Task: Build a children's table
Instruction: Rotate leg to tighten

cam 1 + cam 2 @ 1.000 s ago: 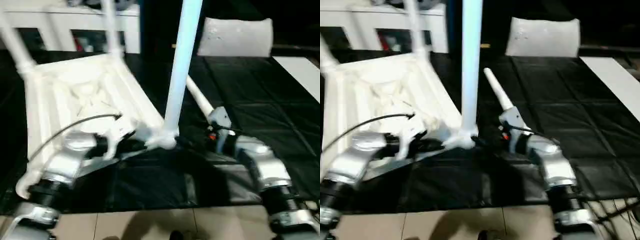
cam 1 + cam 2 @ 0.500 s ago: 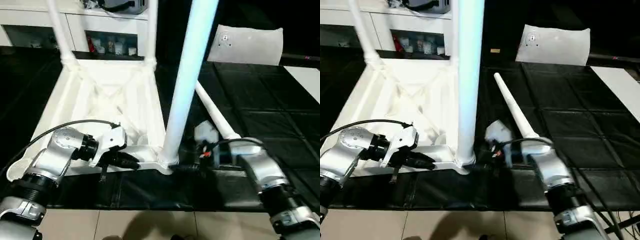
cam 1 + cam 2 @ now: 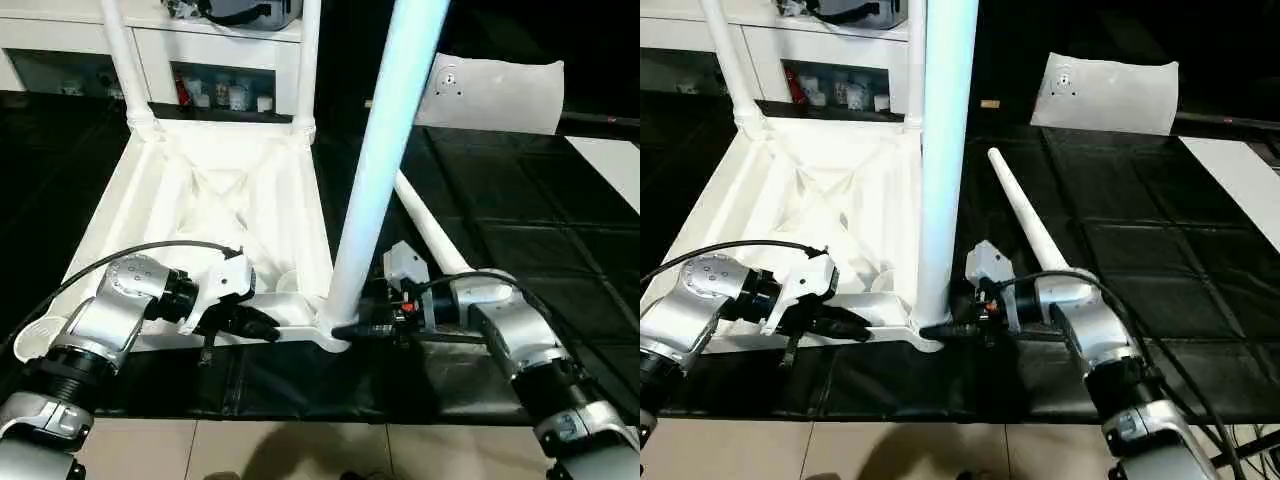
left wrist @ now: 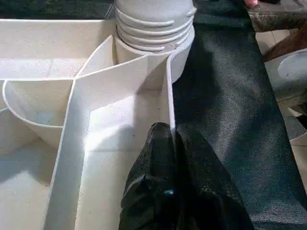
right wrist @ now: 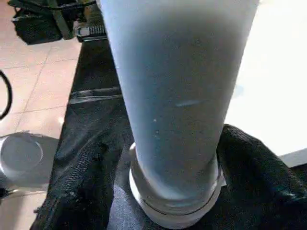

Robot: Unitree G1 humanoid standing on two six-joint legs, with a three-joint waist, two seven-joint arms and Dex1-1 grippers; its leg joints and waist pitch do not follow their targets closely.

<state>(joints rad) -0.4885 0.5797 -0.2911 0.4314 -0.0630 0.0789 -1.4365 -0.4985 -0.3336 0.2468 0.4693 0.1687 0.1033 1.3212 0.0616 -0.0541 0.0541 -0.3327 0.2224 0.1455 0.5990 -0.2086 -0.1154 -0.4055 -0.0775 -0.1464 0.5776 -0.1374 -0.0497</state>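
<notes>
The white tabletop lies upside down on the black mat, its X-ribs facing up. Two legs stand in its far corners, and a third leg stands in the near right socket. The near left socket holds nothing. A loose fourth leg lies on the mat to the right. My left gripper is shut on the tabletop's near rim. My right gripper is open, one finger on each side of the standing leg's base.
A white pillow-like block rests at the back right, and a flat white strip lies at the far right. A white shelf unit stands behind the tabletop. Beige floor tiles border the mat's near edge.
My right gripper has turned at the base of the near standing leg. The left gripper has kept its hold on the rim.
</notes>
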